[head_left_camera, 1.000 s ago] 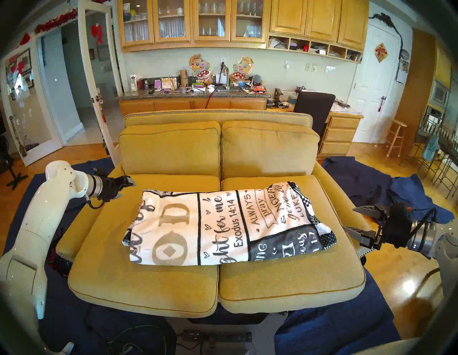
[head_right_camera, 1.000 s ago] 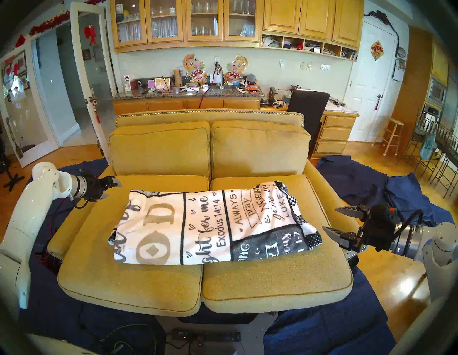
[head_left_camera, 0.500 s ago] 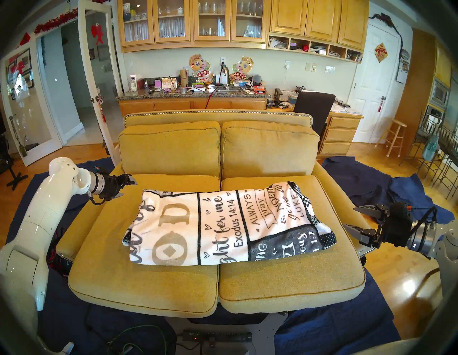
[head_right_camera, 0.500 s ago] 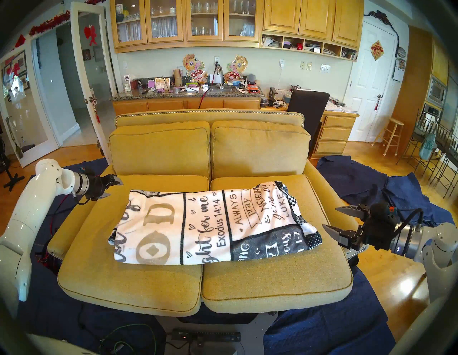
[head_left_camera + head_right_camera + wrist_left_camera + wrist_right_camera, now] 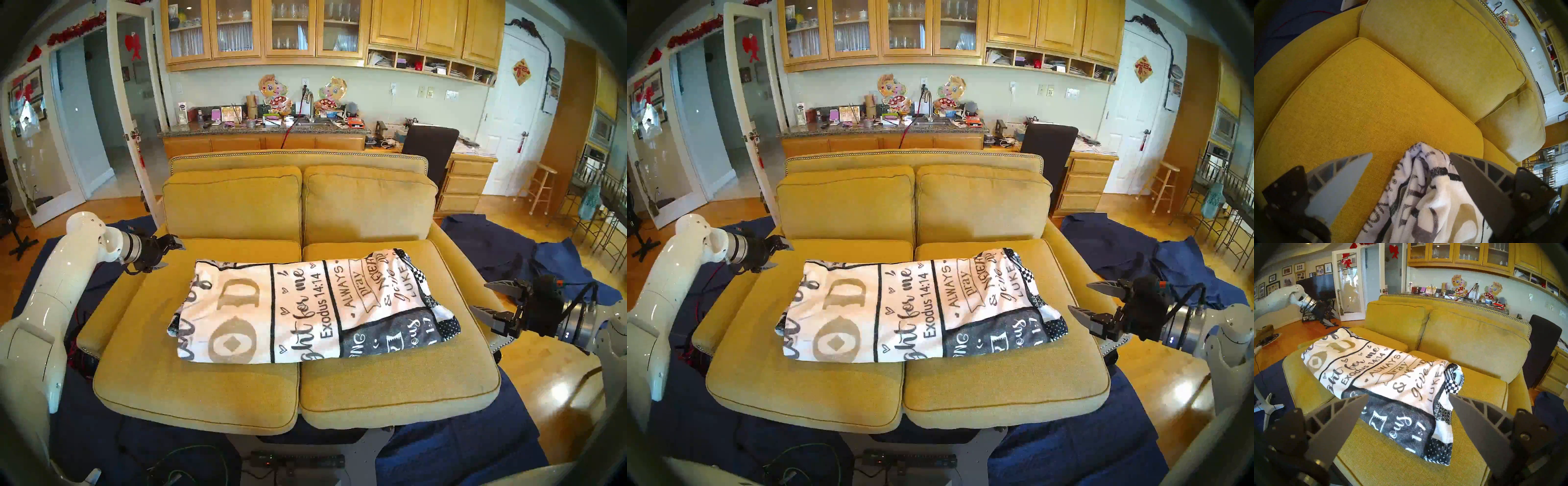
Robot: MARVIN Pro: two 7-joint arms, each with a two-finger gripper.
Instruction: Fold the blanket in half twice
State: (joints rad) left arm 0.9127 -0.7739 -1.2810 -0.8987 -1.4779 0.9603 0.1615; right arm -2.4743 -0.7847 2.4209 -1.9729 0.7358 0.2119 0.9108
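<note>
Soft white fleece blanket with black and tan scripture lettering and a checked patchwork border [image 5: 312, 309] lying folded into a long thick bundle across both seat cushions of the mustard yellow fabric loveseat [image 5: 400, 383], straddling the seam between them, long side running left to right. Looks like at least one fold already in, judging by the stacked layers at the right end in the right wrist view [image 5: 1439, 434]. Left gripper [image 5: 170, 256] hanging over the far left corner of the seat, jaws spread wide and empty, just short of the bundle's rumpled far-left corner [image 5: 1423, 152]. Right gripper [image 5: 479, 297] out past the right armrest, jaws also wide apart, nothing in them, pointed at the blanket's right end but clear of it. Best guess at the step in hand: lining up for the next fold. To do it well: come down on that left corner low enough to scoop every layer, not just the top sheet, since fleece like this slides apart and leaves a sloppy stagger. Same on the other side, biting the checked edge with all layers caught. Then lift only enough to clear the bundle, carry one end over to meet the other, and lay it flat before letting go. Worth watching the loose puckered edge by the left fingers [image 5: 1491, 186], easy to pinch a single ply there. Navy blue cloths on the floor [image 5: 543, 258] well out of the way.
</note>
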